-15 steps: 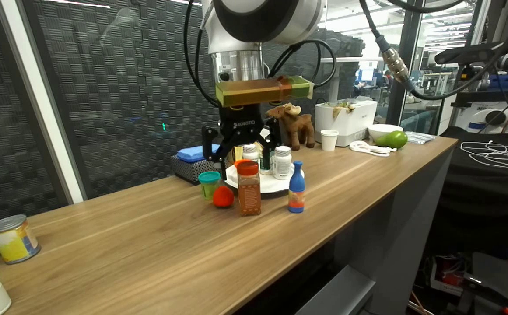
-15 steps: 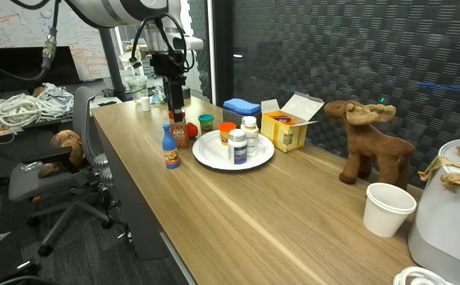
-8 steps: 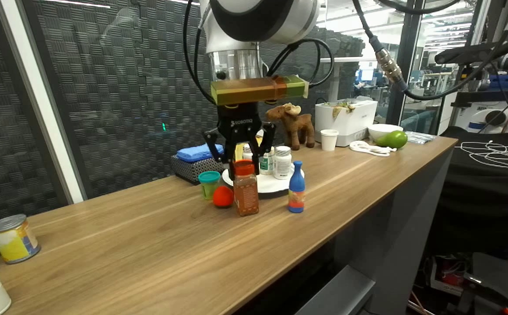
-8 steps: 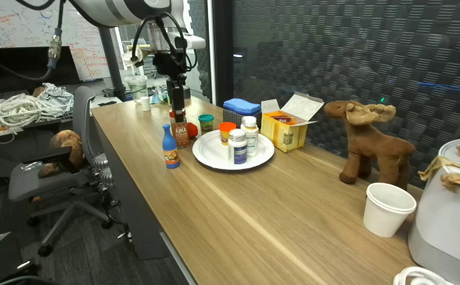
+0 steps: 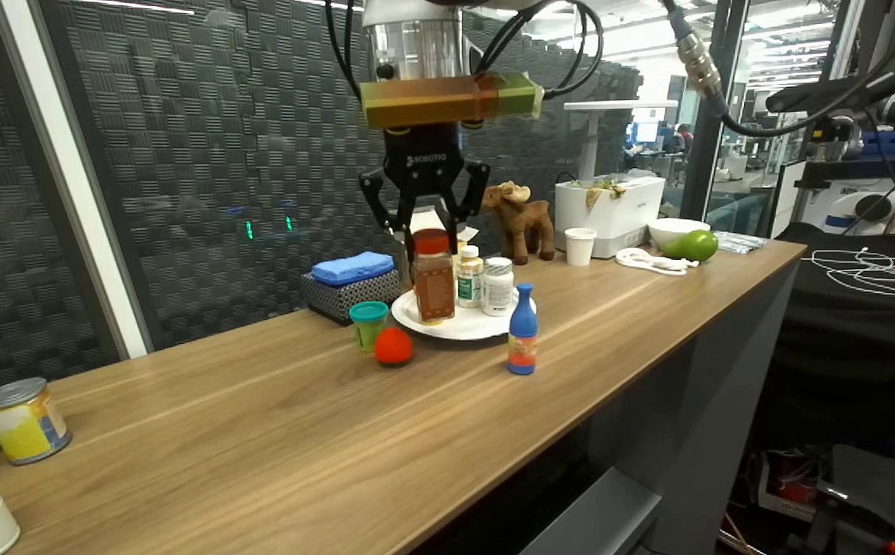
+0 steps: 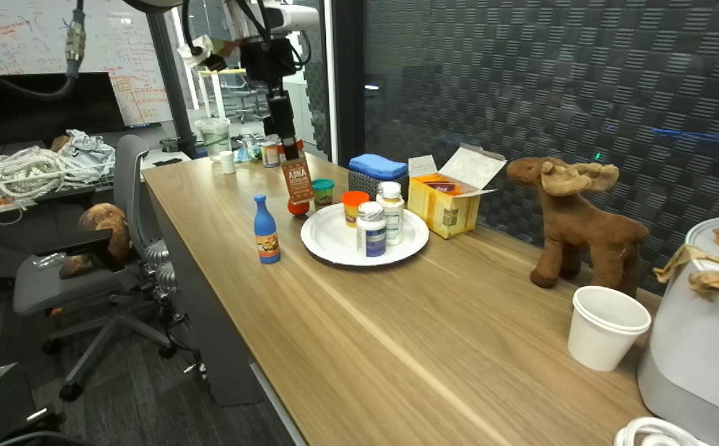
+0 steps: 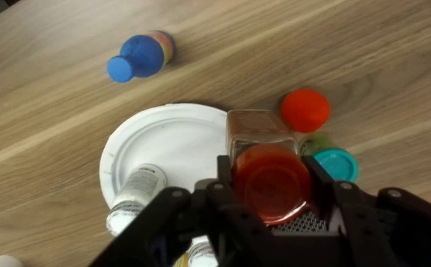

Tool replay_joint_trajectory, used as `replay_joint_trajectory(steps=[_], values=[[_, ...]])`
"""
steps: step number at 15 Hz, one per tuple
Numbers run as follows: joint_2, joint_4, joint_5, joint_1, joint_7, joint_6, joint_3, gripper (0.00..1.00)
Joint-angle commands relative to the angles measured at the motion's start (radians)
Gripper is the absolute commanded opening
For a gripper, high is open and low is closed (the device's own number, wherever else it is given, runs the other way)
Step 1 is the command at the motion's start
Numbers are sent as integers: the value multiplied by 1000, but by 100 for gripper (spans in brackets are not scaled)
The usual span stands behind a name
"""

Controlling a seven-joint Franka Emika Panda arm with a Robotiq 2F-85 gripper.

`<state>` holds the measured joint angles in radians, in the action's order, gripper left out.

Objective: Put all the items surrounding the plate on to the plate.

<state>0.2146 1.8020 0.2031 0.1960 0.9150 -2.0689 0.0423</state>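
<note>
Wrist view: the fingers (image 7: 224,166) of my gripper (image 7: 268,165) are clamped on the red-lidded jar (image 7: 273,181), one on each side. With the plate (image 7: 185,148) for a dial, that jar hides the rim around 3 o'clock; whether its base is over the plate I cannot tell. Beyond the rim between 11 and 12 the blue bottle (image 7: 141,57) stands on the table (image 7: 70,104); the red round item (image 7: 305,110) sits off 2, and the teal-lidded tub (image 7: 338,165) off 3, near that item. A white bottle (image 7: 139,189) stands on the plate toward 8. In both exterior views I hold the jar up off the table, slightly tilted. In an exterior view, with the same plate as dial, the orange-lidded tub (image 6: 354,210) stands on it toward 11, the yellow carton (image 6: 446,207) is just outside the rim at 2, a flat blue block (image 6: 378,165) lies on a patterned box (image 6: 378,184) off 12, and well apart, past 3, stands a brown plush moose (image 6: 588,223).
</note>
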Motion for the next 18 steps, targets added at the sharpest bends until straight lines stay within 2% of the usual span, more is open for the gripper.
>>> replay_joint_trajectory(steps=[1,10,14,18], values=[[-53,1,65,-5,91,23,-14,24],[41,-9,-55,-100,-14,-22,-36,24],[88,-30,-109,-120,-63,-38,-42,24],[131,-83,-94,-114,-61,-28,-62,24]])
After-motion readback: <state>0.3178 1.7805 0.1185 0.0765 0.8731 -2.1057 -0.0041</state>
